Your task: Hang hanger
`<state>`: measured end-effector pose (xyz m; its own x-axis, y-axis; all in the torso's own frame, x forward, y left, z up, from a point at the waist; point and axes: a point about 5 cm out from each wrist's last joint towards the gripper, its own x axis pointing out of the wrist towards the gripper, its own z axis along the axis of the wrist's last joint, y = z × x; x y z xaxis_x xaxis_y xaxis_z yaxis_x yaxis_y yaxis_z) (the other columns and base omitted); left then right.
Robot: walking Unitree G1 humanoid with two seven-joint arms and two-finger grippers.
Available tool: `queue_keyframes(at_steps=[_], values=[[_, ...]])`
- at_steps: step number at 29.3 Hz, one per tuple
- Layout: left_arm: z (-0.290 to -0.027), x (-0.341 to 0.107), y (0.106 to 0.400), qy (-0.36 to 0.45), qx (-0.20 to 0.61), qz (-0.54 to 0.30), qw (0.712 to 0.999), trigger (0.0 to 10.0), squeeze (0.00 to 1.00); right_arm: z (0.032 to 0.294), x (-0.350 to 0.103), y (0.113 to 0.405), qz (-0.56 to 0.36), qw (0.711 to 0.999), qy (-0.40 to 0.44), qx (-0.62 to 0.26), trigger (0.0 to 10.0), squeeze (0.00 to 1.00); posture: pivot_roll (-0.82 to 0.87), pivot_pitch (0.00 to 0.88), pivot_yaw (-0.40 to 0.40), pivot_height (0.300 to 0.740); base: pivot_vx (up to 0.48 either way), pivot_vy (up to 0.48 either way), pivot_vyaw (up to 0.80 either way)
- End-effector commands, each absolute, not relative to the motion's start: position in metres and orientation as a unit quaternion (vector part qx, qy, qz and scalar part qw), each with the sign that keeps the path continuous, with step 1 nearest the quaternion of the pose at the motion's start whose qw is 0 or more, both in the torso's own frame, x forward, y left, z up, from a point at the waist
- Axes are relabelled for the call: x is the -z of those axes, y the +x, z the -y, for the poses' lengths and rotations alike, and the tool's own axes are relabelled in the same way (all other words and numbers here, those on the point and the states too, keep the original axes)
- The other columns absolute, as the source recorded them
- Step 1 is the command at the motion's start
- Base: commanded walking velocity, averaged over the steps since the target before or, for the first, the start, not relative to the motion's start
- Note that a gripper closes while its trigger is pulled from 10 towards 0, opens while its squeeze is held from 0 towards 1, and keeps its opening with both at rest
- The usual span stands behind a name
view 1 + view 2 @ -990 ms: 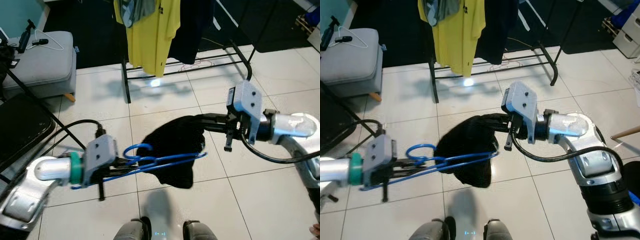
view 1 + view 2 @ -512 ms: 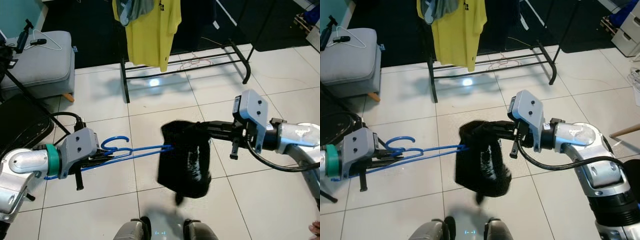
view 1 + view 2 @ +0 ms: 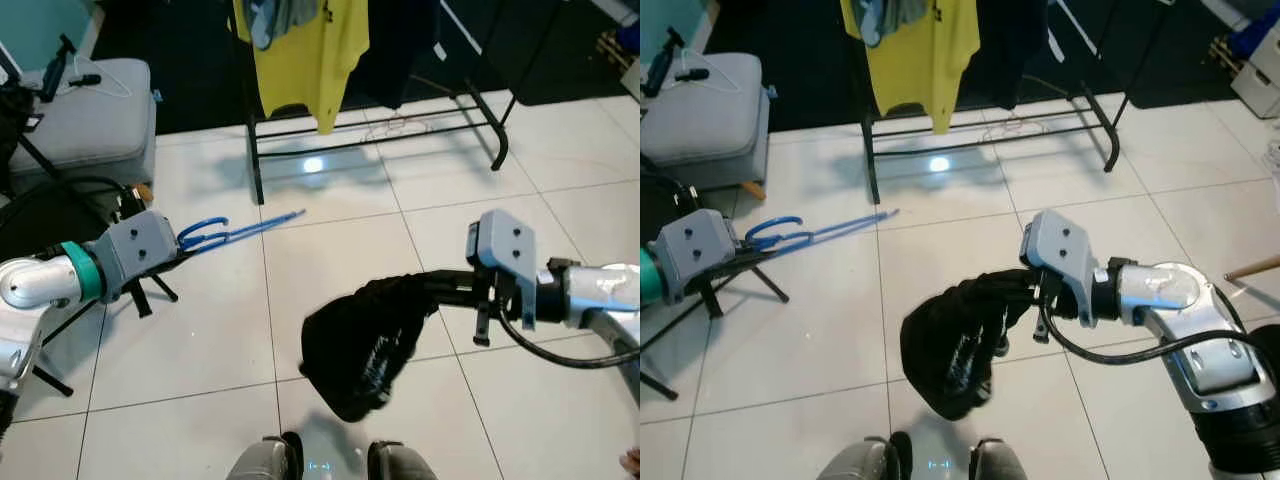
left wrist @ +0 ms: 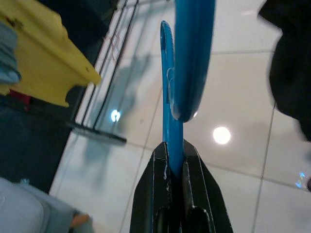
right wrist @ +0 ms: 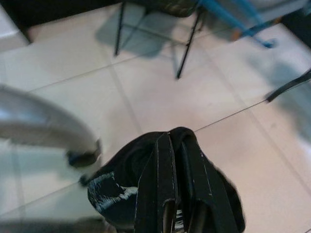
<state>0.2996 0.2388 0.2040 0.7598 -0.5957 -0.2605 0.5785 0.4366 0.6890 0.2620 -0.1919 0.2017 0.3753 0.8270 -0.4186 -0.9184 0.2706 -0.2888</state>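
Observation:
A blue plastic hanger [image 3: 240, 230] sticks out bare to the right of my left gripper [image 3: 178, 250], which is shut on it near the hook, out at the left over the tiles. In the left wrist view the black fingers [image 4: 194, 179] pinch the blue hanger [image 4: 171, 116]. My right gripper [image 3: 432, 290] is shut on a black garment [image 3: 360, 345] that droops in a bunch below it, apart from the hanger. The right wrist view shows the fingers [image 5: 163, 189] clamped on the black cloth [image 5: 112, 199]. A black clothes rack [image 3: 380, 130] with a yellow shirt [image 3: 305, 50] stands ahead.
A grey ottoman [image 3: 90, 110] with a white hanger on it sits at the far left. Black stand legs [image 3: 150, 290] and a cable lie beside my left arm. The rack's foot [image 3: 500, 150] reaches toward the right. White tiles lie between me and the rack.
The hanger has moved away from the black garment. My left arm swung left and away with it. The garment now hangs lower from my right gripper alone.

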Motion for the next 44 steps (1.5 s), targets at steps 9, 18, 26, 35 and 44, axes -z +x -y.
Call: queue_keyframes(at_steps=[9,18,26,35,44], values=[[-0.208,-0.188,0.296,0.416,0.442,0.024,0.795,10.0,0.0,0.182,-0.205,0.248,-0.105,0.738,-0.261,-0.614,10.0,0.0,-0.1,0.102,0.11,0.74,0.0,0.0,0.0],[-0.23,-0.18,0.288,0.443,0.469,-0.033,0.763,10.0,0.0,0.207,-0.212,0.249,-0.123,0.752,-0.292,-0.578,10.0,0.0,-0.09,0.114,0.111,0.74,0.0,0.0,0.0],[-0.256,-0.193,0.29,0.47,0.481,-0.086,0.735,10.0,0.0,0.214,-0.216,0.255,-0.112,0.776,-0.296,-0.546,10.0,0.0,-0.09,0.112,0.115,0.74,0.0,0.0,0.0],[-0.242,-0.183,0.274,0.424,0.548,-0.101,0.714,10.0,0.0,0.216,-0.219,0.259,-0.103,0.78,-0.3,-0.539,10.0,0.0,-0.09,0.112,0.116,0.74,0.0,0.0,0.0],[-0.194,-0.177,0.259,0.328,0.609,-0.044,0.721,10.0,0.0,0.213,-0.224,0.266,-0.093,0.779,-0.305,-0.54,10.0,0.0,-0.1,0.107,0.112,0.74,0.0,0.0,0.0]])
